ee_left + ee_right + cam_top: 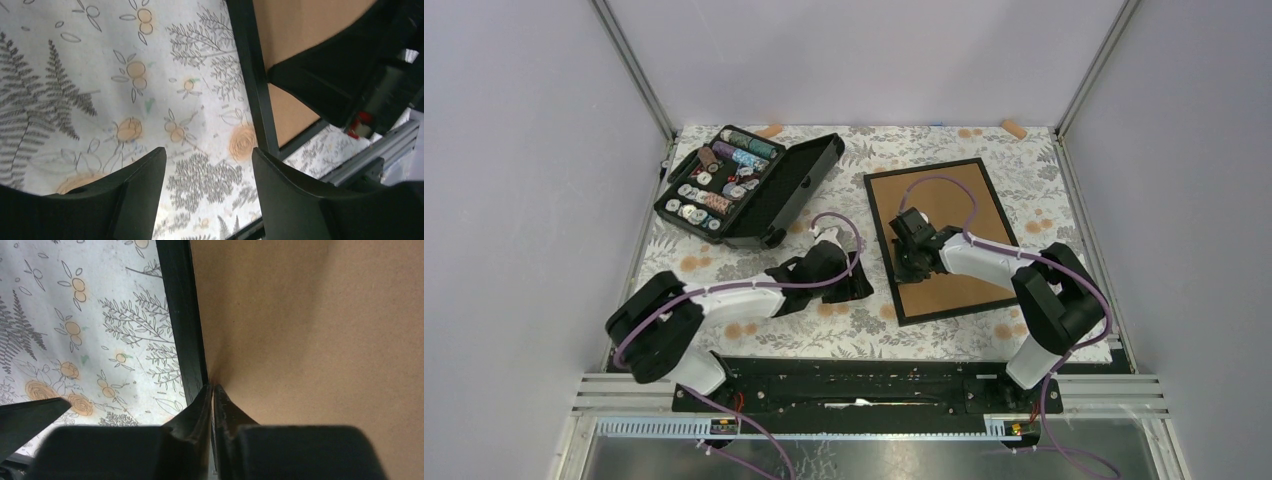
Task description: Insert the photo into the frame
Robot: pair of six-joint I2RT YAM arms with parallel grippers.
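Right tool [212, 390] nearest us: fingers pinched almost together, tips on brown back of frame [949, 292], just inside its 9 o'clock rail; we see nothing between them. Left tool [209, 160] fingers parted, empty, over floral tabletop [904, 145]. Frame lies flat, back up, at 3 o'clock of left tool. Spool case [749, 185] at 11 o'clock.

The table [1034, 170], under its flower-printed cloth, is carrying everything before me. The frame [944, 292] is lying flat on my right, brown back facing up. An open black case [794, 185] of thread spools is resting far left. Two small tan pieces [769, 130] are sitting along the far edge.
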